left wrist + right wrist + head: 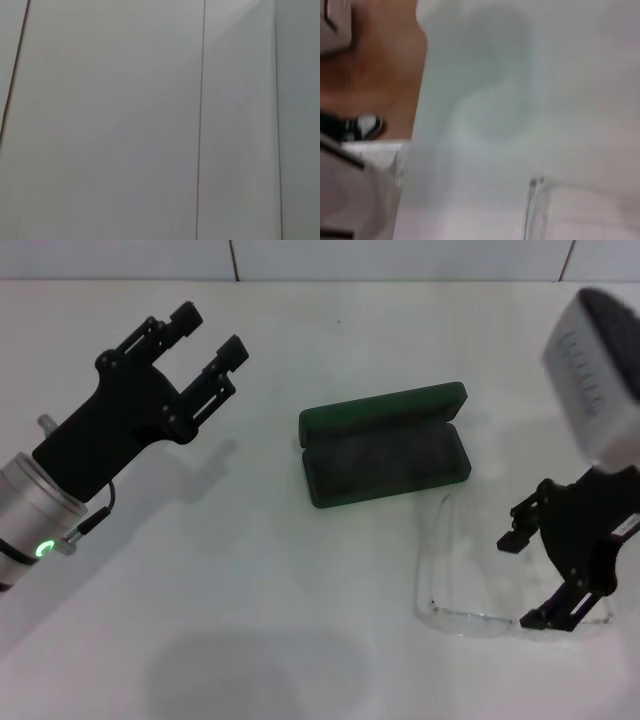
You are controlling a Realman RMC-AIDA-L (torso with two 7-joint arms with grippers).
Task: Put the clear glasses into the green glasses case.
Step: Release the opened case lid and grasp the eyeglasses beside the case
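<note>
The green glasses case (385,445) lies open in the middle of the white table, its dark lining facing up and its lid toward the back. The clear glasses (455,585) rest on the table just in front of and to the right of the case, with the curved lens toward the front. Part of their clear rim (534,210) shows in the right wrist view. My right gripper (527,575) is open and low over the right end of the glasses, one finger near the lens and one farther back. My left gripper (208,332) hovers open and empty at the back left, far from the case.
The white table (250,570) runs back to a tiled wall. In the right wrist view the table edge (417,125) shows, with brown floor beyond it. The left wrist view shows only a plain white surface with thin seams.
</note>
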